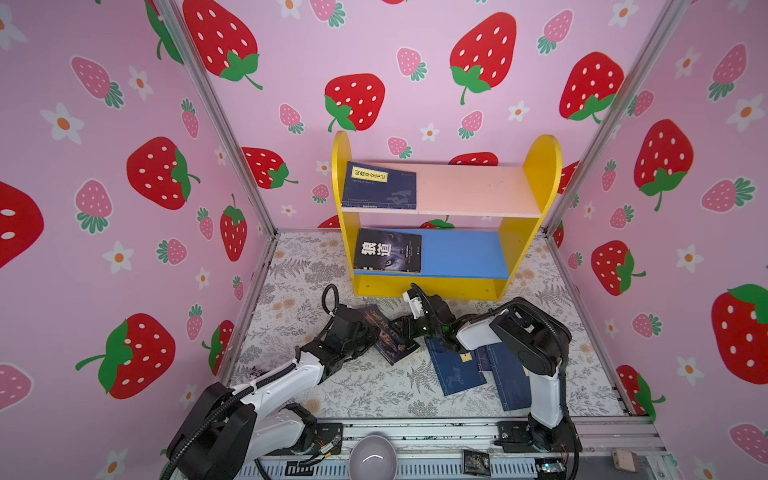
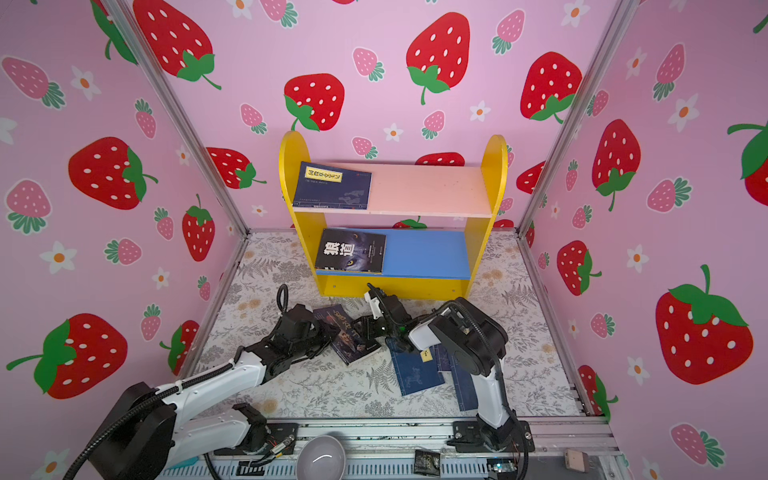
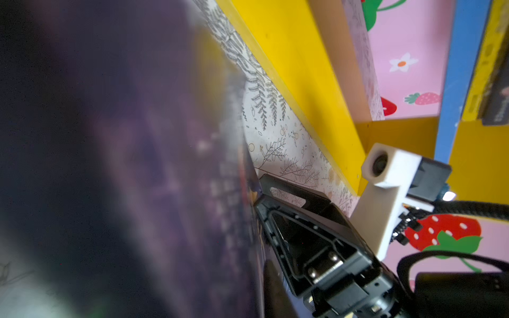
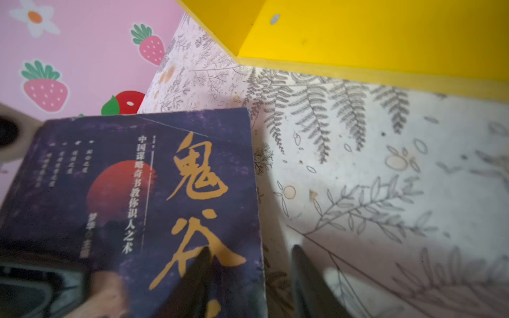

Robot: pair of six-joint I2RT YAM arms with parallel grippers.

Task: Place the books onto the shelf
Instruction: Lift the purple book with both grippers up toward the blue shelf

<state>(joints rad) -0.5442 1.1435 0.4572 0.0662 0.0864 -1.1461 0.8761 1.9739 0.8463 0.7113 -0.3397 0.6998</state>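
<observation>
The dark-cover bk (image 1: 388, 337) w/ orange title lies at an angle on the floral worktop (image 1: 365, 388), just in front of the shelf (image 1: 540, 166) and btwn the two hands; both top views show this (image 2: 347, 337). The L hand (image 1: 371, 332) is clamped shut on the bk's L edge. The L half of the L wrist view is blurred purple cover (image 3: 165, 179), too close for detail. The R hand (image 1: 405, 326) reaches in from the R side, across the middle. In the R wrist view its fingers stand apart, gripping nothing: one fingertip (image 4: 199, 271) is over the cover (image 4: 132, 192), the other is off the bk's edge over bare worktop.

The shelf stands at the back, centre. A navy bk (image 1: 378, 187) w/ yellow label lies flat at the L end of the pink board (image 1: 469, 189). A black bk (image 1: 388, 251) w/ white characters lies flat at the L end of the blue board (image 1: 461, 253). The L wrist view shows what looks like a yellow bk (image 3: 482, 63) under it.

More navy bks (image 1: 455, 370) lie overlapping on the worktop R of centre, partly under the R arm (image 1: 544, 390).
</observation>
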